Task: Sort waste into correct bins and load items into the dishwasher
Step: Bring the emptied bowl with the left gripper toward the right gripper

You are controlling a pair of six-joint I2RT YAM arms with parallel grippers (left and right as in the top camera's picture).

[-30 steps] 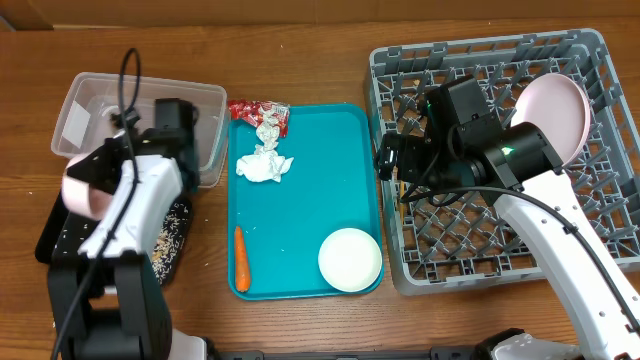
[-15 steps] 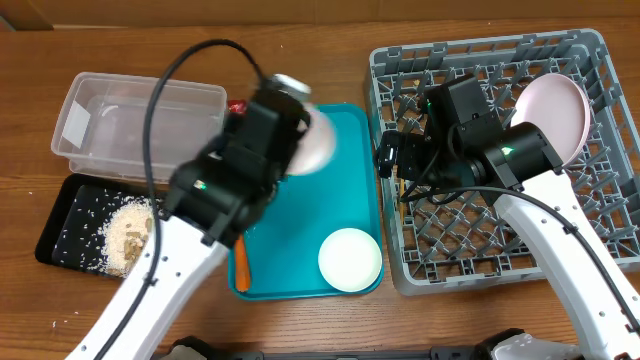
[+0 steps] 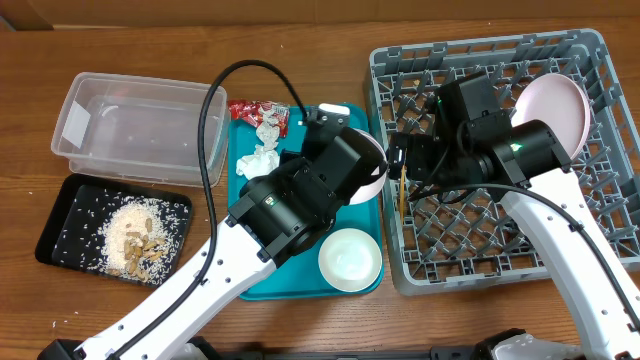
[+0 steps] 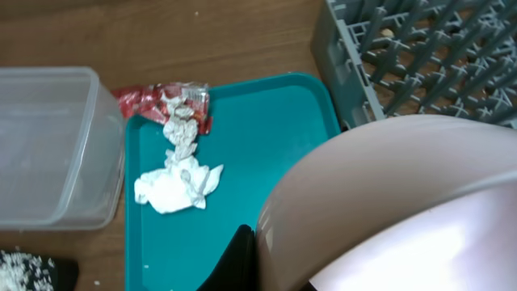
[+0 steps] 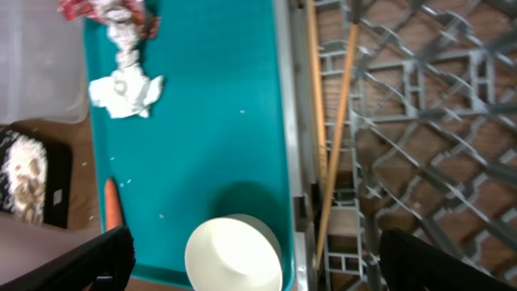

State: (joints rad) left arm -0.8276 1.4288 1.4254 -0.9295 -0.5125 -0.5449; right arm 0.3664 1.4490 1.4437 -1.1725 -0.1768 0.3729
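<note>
My left gripper [image 3: 362, 165] is shut on a small white bowl [image 3: 372, 172] and holds it above the right edge of the teal tray, next to the grey dish rack [image 3: 480, 250]. The bowl fills the lower right of the left wrist view [image 4: 388, 202], one finger [image 4: 250, 263] against its rim. My right gripper [image 3: 400, 160] is open and empty over the rack's left edge [image 5: 266, 267]. A second white bowl [image 3: 350, 258] [image 5: 234, 255] sits on the tray. A pink plate [image 3: 553, 115] stands in the rack. The red-and-white wrapper [image 3: 258, 112], napkin [image 3: 262, 160] and carrot [image 5: 111, 202] lie on the tray.
The teal tray [image 3: 300, 130] lies between the bins and the rack. The clear tub [image 3: 130, 125] is at the far left; the black tray [image 3: 70, 220] before it holds grain scraps [image 3: 135, 235]. Thin wooden sticks [image 3: 402, 190] [image 5: 335, 121] lie in the rack's left side.
My left arm has swung right from the black tray across the teal tray with the bowl. Grain scraps now lie heaped on the black tray. The right arm shifted slightly.
</note>
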